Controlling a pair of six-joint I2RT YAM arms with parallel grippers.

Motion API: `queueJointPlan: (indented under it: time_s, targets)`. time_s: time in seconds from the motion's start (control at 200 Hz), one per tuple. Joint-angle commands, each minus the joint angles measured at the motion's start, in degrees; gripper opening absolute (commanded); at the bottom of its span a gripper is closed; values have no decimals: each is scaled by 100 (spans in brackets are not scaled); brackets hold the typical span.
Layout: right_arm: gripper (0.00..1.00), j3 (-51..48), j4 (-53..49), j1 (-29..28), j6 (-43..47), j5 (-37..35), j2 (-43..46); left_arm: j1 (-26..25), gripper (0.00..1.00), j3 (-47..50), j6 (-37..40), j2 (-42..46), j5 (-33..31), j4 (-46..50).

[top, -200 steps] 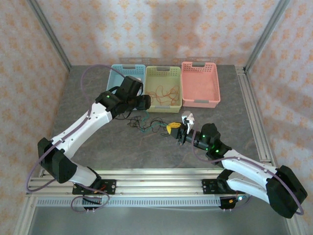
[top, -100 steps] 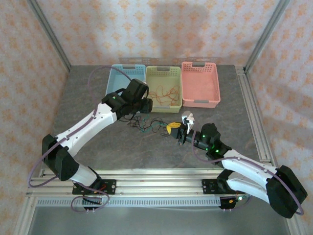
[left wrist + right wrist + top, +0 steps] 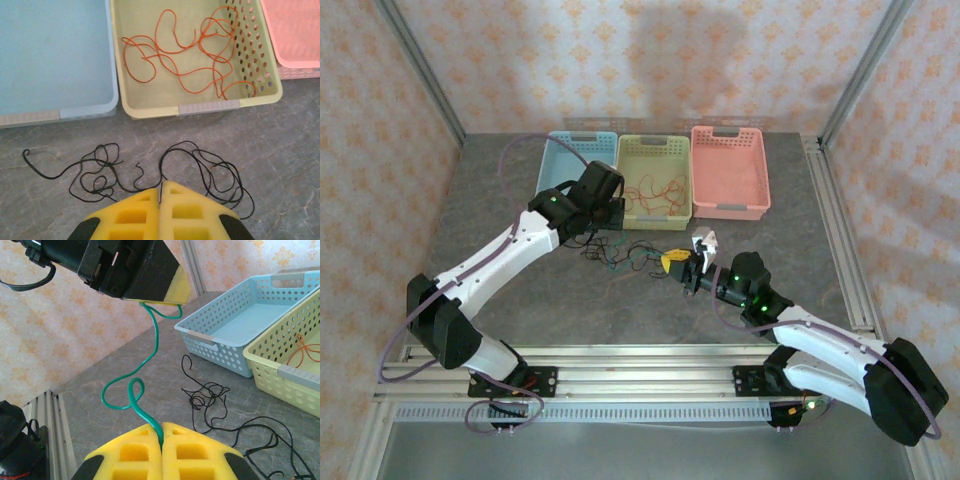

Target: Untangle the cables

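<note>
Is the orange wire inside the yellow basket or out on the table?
Inside: the orange wire lies loose on the yellow basket floor.

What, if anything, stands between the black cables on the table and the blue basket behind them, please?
Nothing visible does. In the left wrist view, bare table separates the black cables from the blue basket; only the basket's own near wall would have to be cleared.

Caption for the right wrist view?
Right hand clamps a thin green cable rising to the left hand; thin black wire lies loose.
</note>
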State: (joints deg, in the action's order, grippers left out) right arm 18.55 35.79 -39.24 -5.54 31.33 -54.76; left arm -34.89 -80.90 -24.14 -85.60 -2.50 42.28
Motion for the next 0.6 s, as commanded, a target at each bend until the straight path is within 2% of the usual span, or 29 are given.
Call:
queueJointPlan:
  time_s: [0.0,0.135,0.26,0.345,0.465,0.59]
  targets:
    - [0,167,-67,-24,162,-427,266,-3,0,-38,-169,420,-701,204]
    - [0,176,-598,-29,255,-1549,580,462,0,-10,-363,1036,-626,236]
    - [0,150,-865,-22,179,-2526,794,1260,0,212,-613,1824,-285,190]
    - [0,124,-964,-22,128,-3080,886,1678,0,391,-756,2374,-351,158]
    - [0,114,-1042,-22,64,-3558,919,2048,0,602,-941,2956,-404,158]
    - [0,132,-1109,-22,40,-3756,923,2100,0,808,-1111,3314,-390,35]
